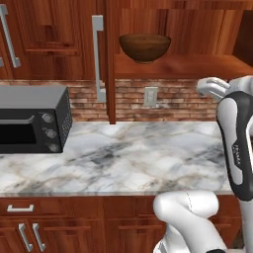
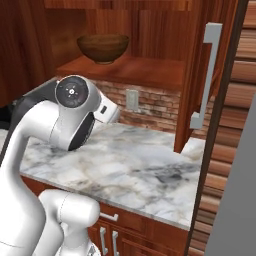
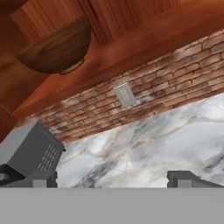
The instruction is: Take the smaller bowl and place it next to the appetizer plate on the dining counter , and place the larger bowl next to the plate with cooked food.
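Wide, shallow dark brown wooden bowl [image 1: 145, 47] sits upright on the reddish wood shelf [image 1: 183, 65] of an open wall cabinet, above the brick backsplash [image 1: 128, 101]; it's near the shelf's left end, close to the front edge, so reachable from the front without clearing anything first

White-and-grey marble worktop [image 1: 133, 155] below is the wall-cabinet one, not the dining counter. On it: a dark grey microwave-style oven [image 1: 32, 118] at the left, pushed back near the wall. A pale wall outlet [image 1: 150, 96] sits in the brick almost directly under the bowl

Tool [image 3: 112, 178]: in the hand view the two dark fingertips [image 3: 181, 177] stand far apart at the bottom edge, nothing between them, so it's spread wide and empty. The hand camera looks up at the bowl's underside and foot, rolled so the shelf runs diagonally; judged as the arm aiming up toward the shelf for the larger bowl, well apart from it, no contact

Open cabinet door with a long grey handle [image 2: 205, 75] hangs just right of the shelf in the right base view; the wrist could clip it on approach

Judgement: early stage, pickup not yet made. Next move needs a rim grip, since the bowl is wide and shallow; one finger inside, one outside
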